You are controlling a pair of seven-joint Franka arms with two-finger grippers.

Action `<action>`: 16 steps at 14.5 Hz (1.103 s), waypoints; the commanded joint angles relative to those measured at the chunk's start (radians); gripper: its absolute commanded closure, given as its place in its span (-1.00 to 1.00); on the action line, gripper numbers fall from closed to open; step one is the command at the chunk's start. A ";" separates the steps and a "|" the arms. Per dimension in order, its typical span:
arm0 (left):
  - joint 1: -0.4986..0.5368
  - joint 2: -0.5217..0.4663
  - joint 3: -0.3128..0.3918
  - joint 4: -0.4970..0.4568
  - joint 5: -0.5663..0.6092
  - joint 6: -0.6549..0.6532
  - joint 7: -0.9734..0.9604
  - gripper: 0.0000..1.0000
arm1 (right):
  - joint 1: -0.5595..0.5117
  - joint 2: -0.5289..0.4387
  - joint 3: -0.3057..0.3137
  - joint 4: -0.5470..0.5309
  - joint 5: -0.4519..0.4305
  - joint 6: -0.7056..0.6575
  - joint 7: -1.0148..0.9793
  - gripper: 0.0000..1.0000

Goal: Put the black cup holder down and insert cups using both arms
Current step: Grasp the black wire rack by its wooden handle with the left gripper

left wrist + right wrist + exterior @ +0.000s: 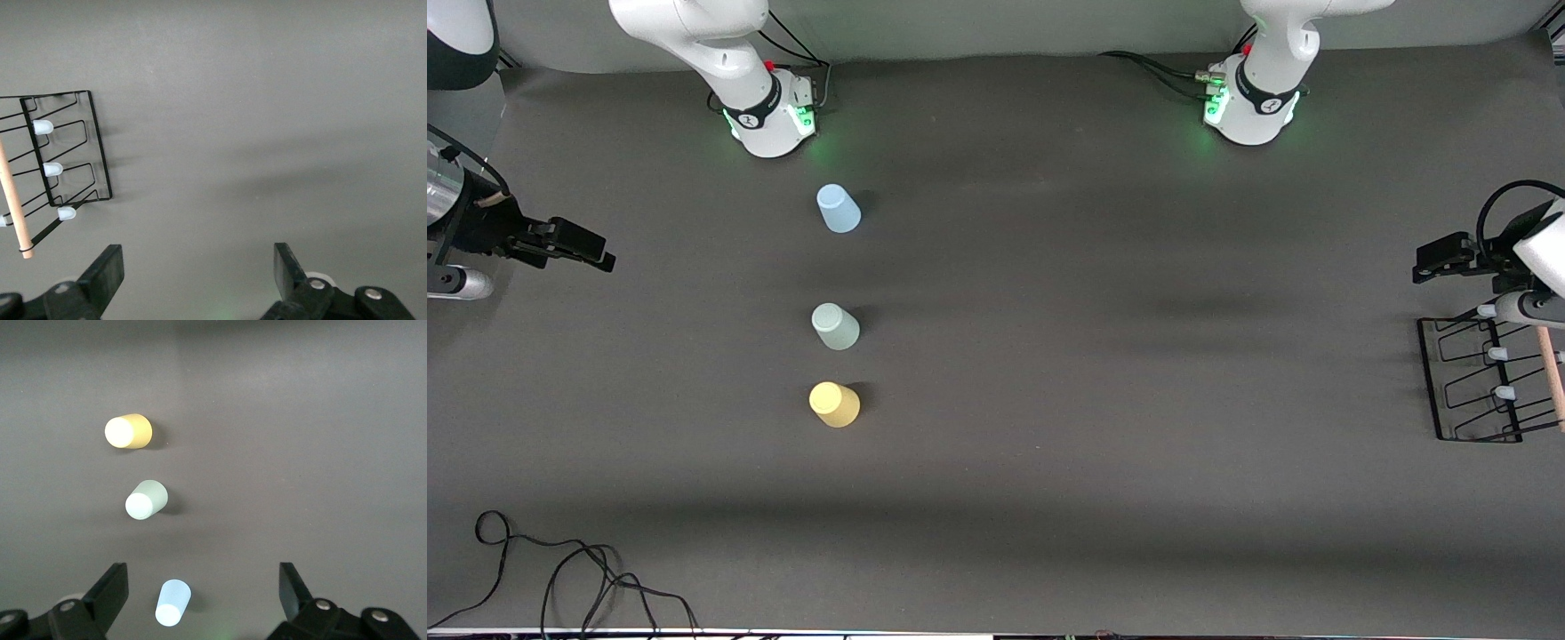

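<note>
Three upturned cups — light blue [838,209], pale green [835,326], yellow [834,404] — line the table near the right arm's base; the black cup holder [1476,382] sits at the left arm's end. The left gripper [198,267] and right gripper [203,585] hang wide open, empty.

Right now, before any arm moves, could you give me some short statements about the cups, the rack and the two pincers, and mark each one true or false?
1. The three small plastic cups stand upside down in a row. True.
2. The yellow plastic cup is nearest the front camera. True.
3. The light blue plastic cup is between the other two. False: the pale green plastic cup is.
4. The black wire cup holder with a wooden bar already carries a cup. False: its prongs are bare.
5. The left pincer is shut on the rack. False: it is open, holding nothing.
6. The right pincer is open. True.
</note>
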 commanded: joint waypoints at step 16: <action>0.236 0.222 0.000 0.095 -0.008 0.267 0.274 -1.00 | -0.013 -0.016 0.004 -0.004 0.017 -0.007 -0.023 -0.99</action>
